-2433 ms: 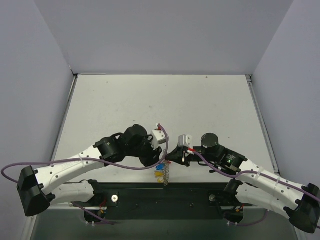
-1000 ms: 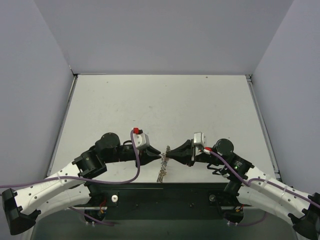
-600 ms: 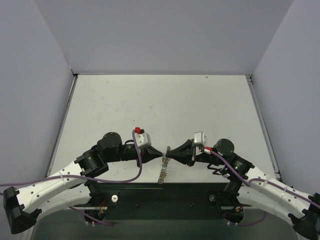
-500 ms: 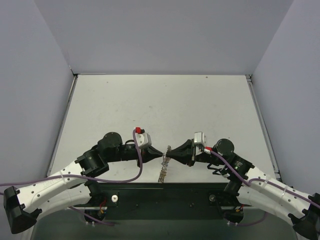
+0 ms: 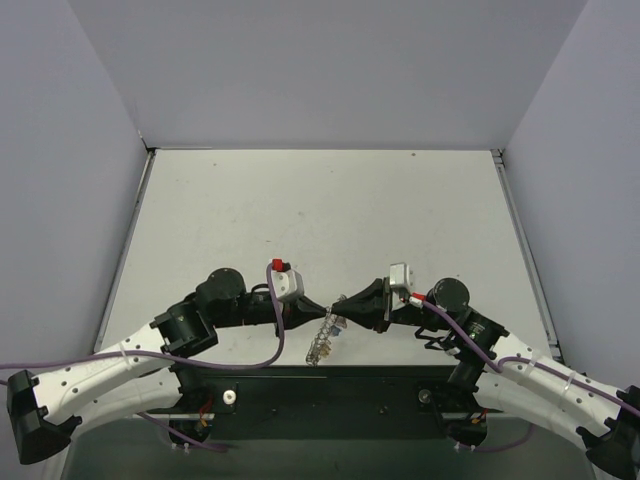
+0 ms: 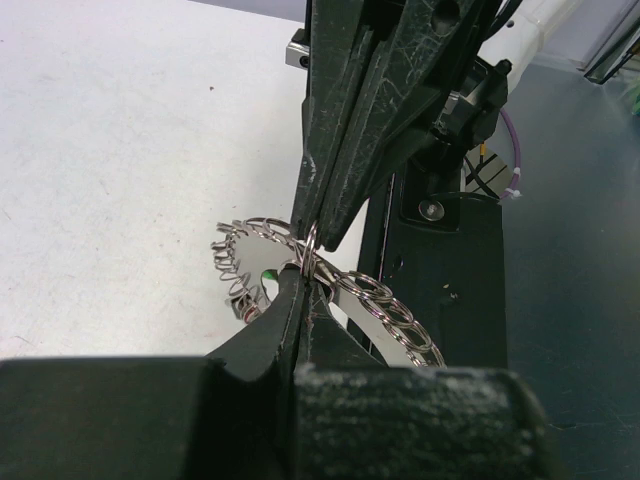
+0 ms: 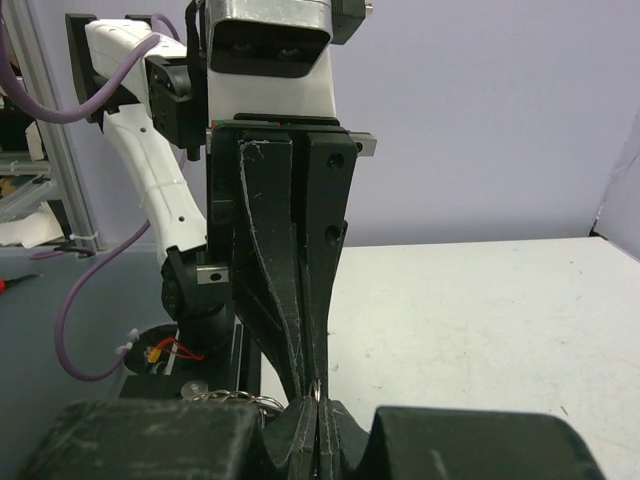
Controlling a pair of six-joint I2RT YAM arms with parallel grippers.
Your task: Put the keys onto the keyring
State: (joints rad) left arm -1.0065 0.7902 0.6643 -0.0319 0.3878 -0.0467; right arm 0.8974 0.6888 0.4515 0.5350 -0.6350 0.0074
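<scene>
The table [image 5: 330, 210] is seen as off-white, flecked with faint dark specks, and is enclosed by plain pale lilac-grey walls [image 5: 320, 70]. The keyring [image 6: 385, 300] is shown in bright silver, its rim patterned with repeated wire loops like a chain. The left gripper [image 5: 322, 312] and right gripper [image 5: 335, 308] are coloured black, marked with pale grey scuffs. The left arm [image 5: 110, 365] and right arm [image 5: 540, 375] are clad in white with black joints, and a purple cable [image 7: 62, 320] is seen beside them. A red plug [image 5: 276, 265] is carried on a light grey block.
</scene>
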